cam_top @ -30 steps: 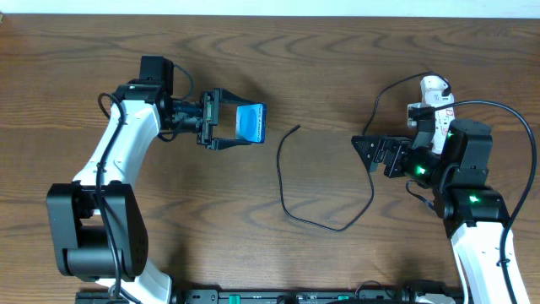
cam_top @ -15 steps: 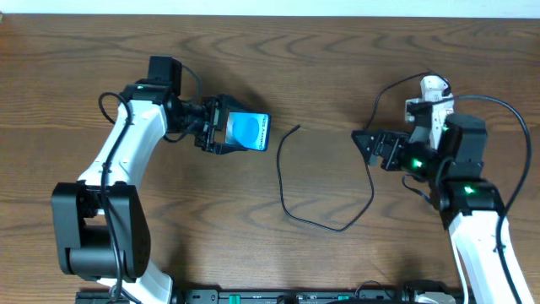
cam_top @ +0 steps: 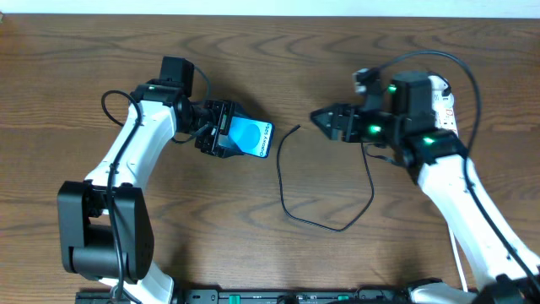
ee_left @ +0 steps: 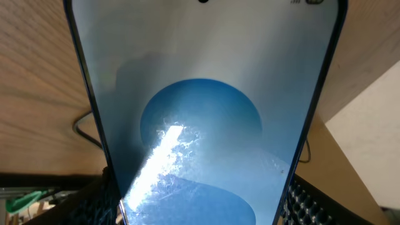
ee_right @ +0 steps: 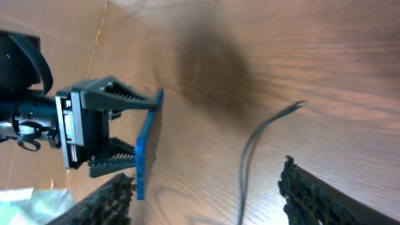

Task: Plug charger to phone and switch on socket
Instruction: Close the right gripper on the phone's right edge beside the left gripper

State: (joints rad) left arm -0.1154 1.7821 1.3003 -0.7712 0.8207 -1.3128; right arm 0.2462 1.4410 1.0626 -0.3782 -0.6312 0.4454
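The phone, blue-screened, is held in my left gripper, which is shut on its lower end; it is tilted above the table left of centre. It fills the left wrist view and shows edge-on in the right wrist view. The charger is a thin black cable looping on the table; its plug tip lies just right of the phone. It also shows in the right wrist view. My right gripper is open and empty, above the cable just right of the tip. The socket is mostly hidden behind the right arm.
The table's far edge runs along the top. The robots' thicker black cables arch over the right arm. The arm bases stand at the near edge.
My left gripper lowered the phone toward the table. My right arm swung left from beside the socket to just right of the plug tip.
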